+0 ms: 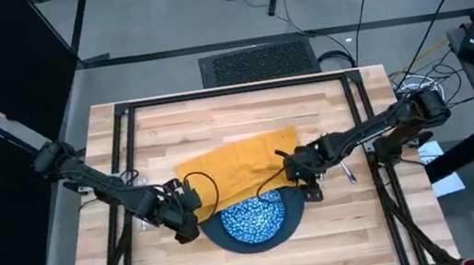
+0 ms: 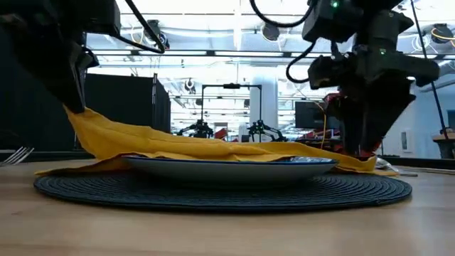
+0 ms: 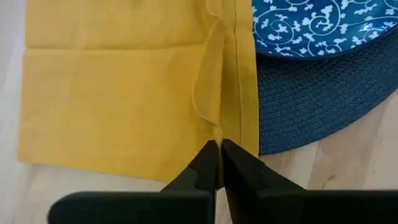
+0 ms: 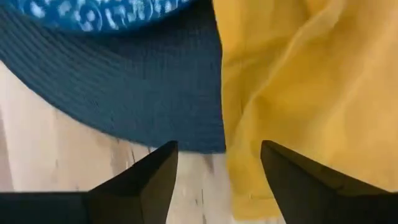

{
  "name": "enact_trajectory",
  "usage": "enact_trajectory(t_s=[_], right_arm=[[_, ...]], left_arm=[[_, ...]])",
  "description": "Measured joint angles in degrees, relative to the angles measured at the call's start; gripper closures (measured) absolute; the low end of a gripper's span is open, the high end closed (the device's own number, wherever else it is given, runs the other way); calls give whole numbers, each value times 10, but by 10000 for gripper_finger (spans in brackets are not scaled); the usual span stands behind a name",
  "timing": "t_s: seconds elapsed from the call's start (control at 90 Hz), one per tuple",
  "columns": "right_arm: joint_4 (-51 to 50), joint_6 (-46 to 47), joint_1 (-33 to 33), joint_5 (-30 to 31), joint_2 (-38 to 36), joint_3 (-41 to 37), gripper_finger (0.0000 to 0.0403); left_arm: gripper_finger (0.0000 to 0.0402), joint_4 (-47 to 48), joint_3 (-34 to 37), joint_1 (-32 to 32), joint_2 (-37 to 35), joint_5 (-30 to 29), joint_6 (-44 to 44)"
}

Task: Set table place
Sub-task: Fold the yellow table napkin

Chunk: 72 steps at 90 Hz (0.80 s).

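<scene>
The desk (image 1: 364,245) of pale planks is filling the middle of the high view, with a black frame around it. On it, in the lower middle of that view, a dark woven round mat (image 1: 291,222) is lying, serving as the placemat of the place setting, and the blue-and-white patterned dish (image 1: 251,221) is sitting on top of it. The mustard-yellow napkin (image 1: 237,165) is spreading from the centre of the frame down over the upper rim of the dish and mat; in the low view it is draping across the dish from the left of the frame to the right. The left arm is reaching in from the left edge of the high view, slanting down towards the lower middle, and its tool (image 1: 188,215) is sitting at the napkin's lower left corner, beside the mat. In the left wrist view this tool (image 3: 219,155) is clenched on the napkin's hem, pinching a raised fold of cloth between its touching tips. The right arm is stretching in from the right edge, nearly level, and its tool (image 1: 307,178) is hovering at the napkin's right end, over the mat's upper right rim. In the right wrist view its fingers (image 4: 146,180) are standing wide apart, released, gripping nothing. A fork (image 2: 15,155) is lying at the left edge of the low view.
</scene>
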<state>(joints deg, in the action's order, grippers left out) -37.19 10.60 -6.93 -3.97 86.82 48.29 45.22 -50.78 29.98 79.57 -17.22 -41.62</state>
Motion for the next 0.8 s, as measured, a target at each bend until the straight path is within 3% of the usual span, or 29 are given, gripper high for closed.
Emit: enact_trajectory(t_s=[0.122, 0.567, 0.678, 0.8], right_arm=[[-29, -12, 0, 27, 1, 0, 179], [-5, 10, -7, 35, 1, -25, 183], [-3, 11, -14, 48, 1, -26, 207], [-2, 7, -19, 71, 1, -26, 262]], left_arm=[[402, -3, 0, 0, 0, 0, 0], [402, -11, 0, 0, 0, -1, 2], [402, -11, 0, 0, 0, -1, 5], [402, -11, 0, 0, 0, -1, 5]])
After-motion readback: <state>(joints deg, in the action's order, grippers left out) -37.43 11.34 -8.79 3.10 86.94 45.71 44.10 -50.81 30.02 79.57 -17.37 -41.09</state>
